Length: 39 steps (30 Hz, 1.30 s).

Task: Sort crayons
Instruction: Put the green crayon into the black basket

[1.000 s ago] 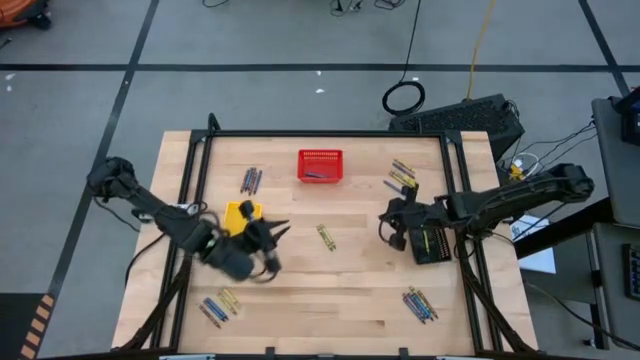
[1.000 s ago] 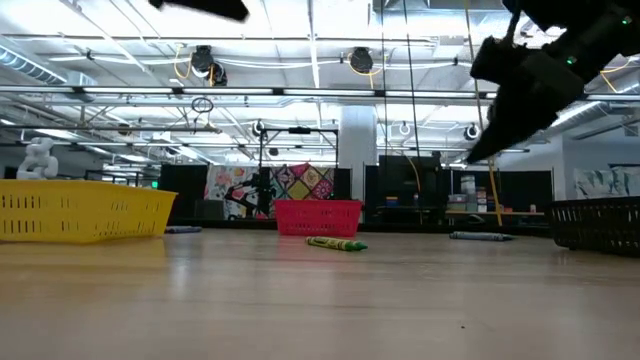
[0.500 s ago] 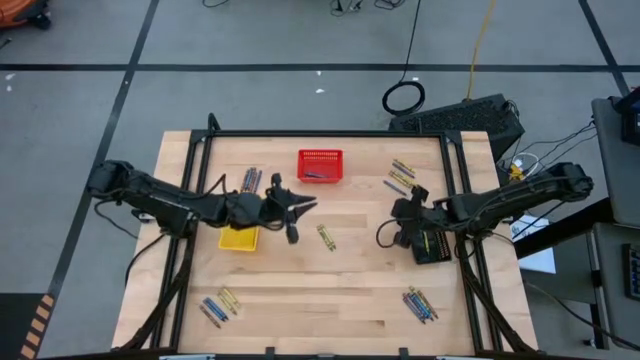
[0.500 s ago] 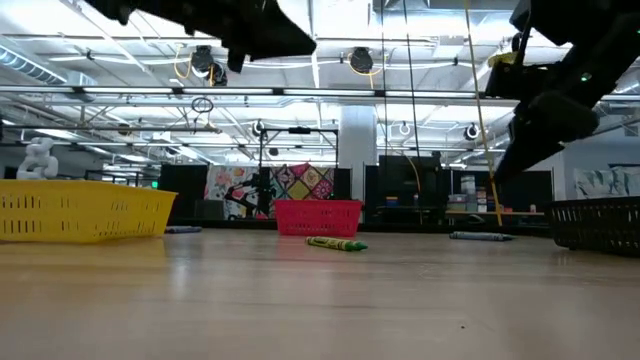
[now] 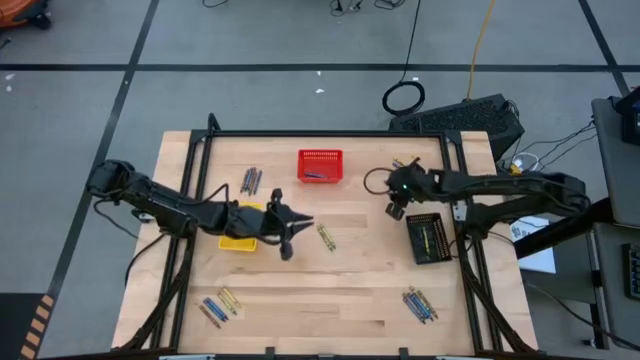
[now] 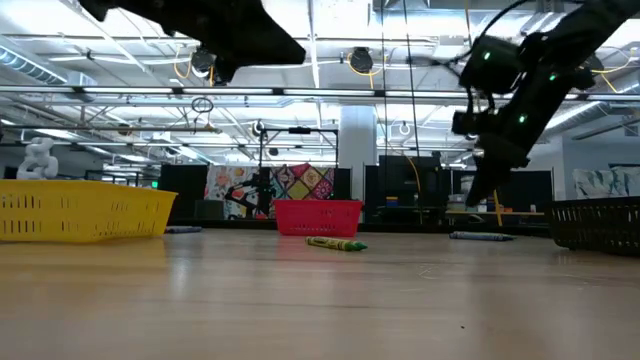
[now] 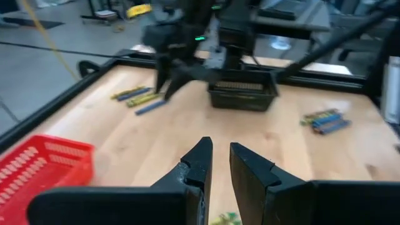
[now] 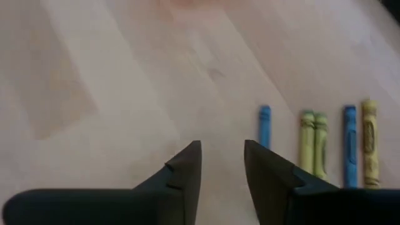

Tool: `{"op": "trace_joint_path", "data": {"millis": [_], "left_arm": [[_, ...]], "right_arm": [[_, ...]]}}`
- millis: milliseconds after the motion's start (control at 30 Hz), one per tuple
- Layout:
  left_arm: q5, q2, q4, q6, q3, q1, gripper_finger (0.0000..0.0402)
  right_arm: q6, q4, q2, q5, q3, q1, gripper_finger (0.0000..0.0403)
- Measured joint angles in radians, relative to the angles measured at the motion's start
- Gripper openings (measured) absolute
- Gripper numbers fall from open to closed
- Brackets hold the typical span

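Observation:
Two yellow-green crayons (image 5: 325, 237) lie flat on the table's middle and also show in the low view (image 6: 335, 243). My left gripper (image 5: 296, 226) hovers just left of them, open and empty; one crayon shows below its fingers in the left wrist view (image 7: 225, 219). A row of blue and yellow-green crayons (image 5: 402, 173) lies flat at the far right. My right gripper (image 5: 396, 198) hovers just near of that row, open and empty. In the right wrist view (image 8: 222, 159) the blue crayon (image 8: 265, 125) and its neighbours (image 8: 312, 142) lie ahead of the fingers.
The yellow basket (image 5: 238, 240) sits partly under my left arm, the red basket (image 5: 320, 165) at the far middle and the black basket (image 5: 427, 237) at the right. More crayon groups lie at the far left (image 5: 250, 180), near left (image 5: 218, 305) and near right (image 5: 420, 303).
My left gripper has moved a little to the right from beside the yellow basket, and now points at the middle crayons. My right gripper has gone from beside the black basket toward the far edge, to the far-right crayon row.

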Motion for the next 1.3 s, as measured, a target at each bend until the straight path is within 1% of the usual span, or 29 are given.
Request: {"op": "trace_joint_path", "data": {"millis": [233, 267, 300, 367, 433, 467, 533, 600, 733, 833, 900, 1033, 1167, 1233, 1300], "left_arm": [[-0.060, 0.000, -0.007, 0.001, 0.000, -0.091, 0.0058], [-0.074, 0.000, -0.008, 0.001, 0.000, -0.100, 0.0058], [-0.085, 0.000, -0.008, 0.001, 0.000, -0.108, 0.0058], [-0.116, 0.000, -0.008, 0.001, 0.000, -0.120, 0.0058], [-0.141, 0.000, -0.008, 0.001, 0.000, -0.129, 0.0058], [-0.154, 0.000, -0.008, 0.001, 0.000, -0.130, 0.0058], [-0.170, 0.000, -0.008, 0.001, 0.000, -0.135, 0.0058], [-0.179, 0.000, -0.007, 0.001, 0.000, -0.136, 0.0058], [-0.180, 0.000, -0.007, 0.000, 0.000, -0.136, 0.0058], [-0.182, 0.000, -0.006, 0.000, 0.000, -0.136, 0.0058], [-0.183, 0.000, -0.004, 0.000, 0.000, -0.136, 0.0058], [-0.183, 0.000, -0.006, 0.000, 0.000, -0.136, 0.0058], [-0.183, 0.000, -0.007, 0.000, 0.000, -0.136, 0.0058], [-0.183, 0.000, -0.008, -0.001, 0.000, -0.136, 0.0058], [-0.183, 0.000, -0.010, -0.001, 0.000, -0.136, 0.0058]], "right_arm": [[-0.080, 0.016, 0.129, -0.003, 0.000, -0.078, 0.0113], [-0.085, 0.027, 0.142, -0.023, 0.000, -0.086, 0.0113], [-0.088, 0.047, 0.152, -0.060, 0.000, -0.093, 0.0113], [-0.083, 0.132, 0.167, -0.183, 0.000, -0.100, 0.0113], [-0.034, 0.238, 0.185, -0.303, 0.000, -0.085, 0.0113], [-0.004, 0.291, 0.198, -0.336, 0.000, -0.065, 0.0113], [0.043, 0.387, 0.224, -0.354, 0.000, -0.003, 0.0113], [0.084, 0.472, 0.255, -0.332, 0.000, 0.080, 0.0113], [0.204, 0.658, 0.334, -0.207, 0.000, 0.237, 0.0113], [0.229, 0.826, 0.398, -0.132, 0.001, 0.326, 0.0118], [0.234, 0.906, 0.447, -0.086, 0.020, 0.366, 0.0127], [0.231, 0.879, 0.536, -0.017, 0.121, 0.407, 0.0154], [0.228, 0.746, 0.608, -0.015, 0.241, 0.413, 0.0178], [0.242, 0.666, 0.629, -0.014, 0.299, 0.413, 0.0183], [0.264, 0.600, 0.647, 0.013, 0.346, 0.413, 0.0184]]}}
